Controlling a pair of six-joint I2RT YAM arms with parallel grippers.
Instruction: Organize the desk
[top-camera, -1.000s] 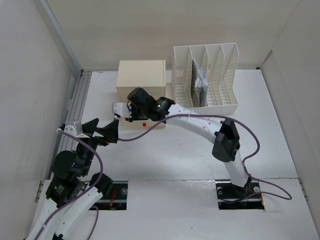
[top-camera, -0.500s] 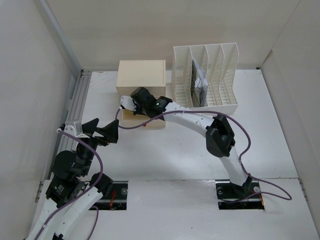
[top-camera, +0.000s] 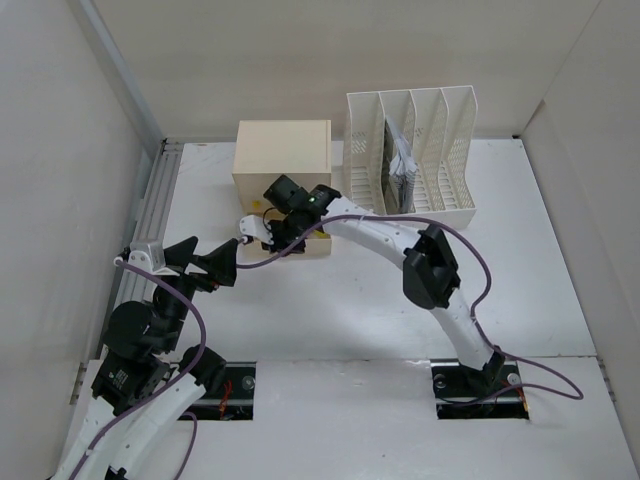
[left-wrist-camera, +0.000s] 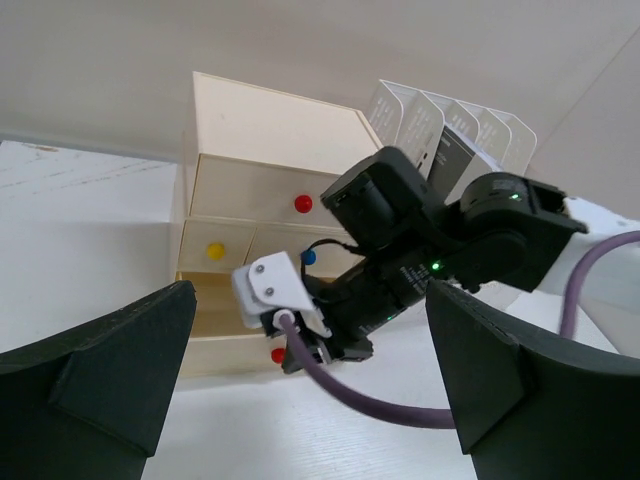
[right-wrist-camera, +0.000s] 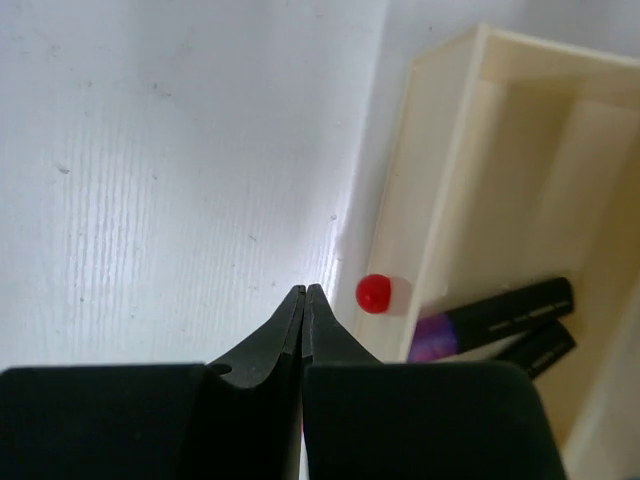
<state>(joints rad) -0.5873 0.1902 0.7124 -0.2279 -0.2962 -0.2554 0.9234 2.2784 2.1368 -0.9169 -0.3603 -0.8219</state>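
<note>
The desk is a flat white tabletop. A cream drawer box stands at its back, with its bottom drawer pulled out. In the right wrist view dark pens lie inside it. My right gripper is shut and empty, its tip just left of the drawer's red knob. From above, this gripper sits at the drawer front. My left gripper is wide open and empty, left of the box, facing it. Its fingers frame the right gripper.
A white slotted file rack holding papers stands right of the drawer box. The box front shows red, yellow and blue knobs. A purple cable hangs by the drawer. Pale walls enclose the desk.
The right arm has moved down, its wrist turning while the white camera mount still points left. Its gripper has dropped to the bottom drawer's front. The left arm has not moved.
</note>
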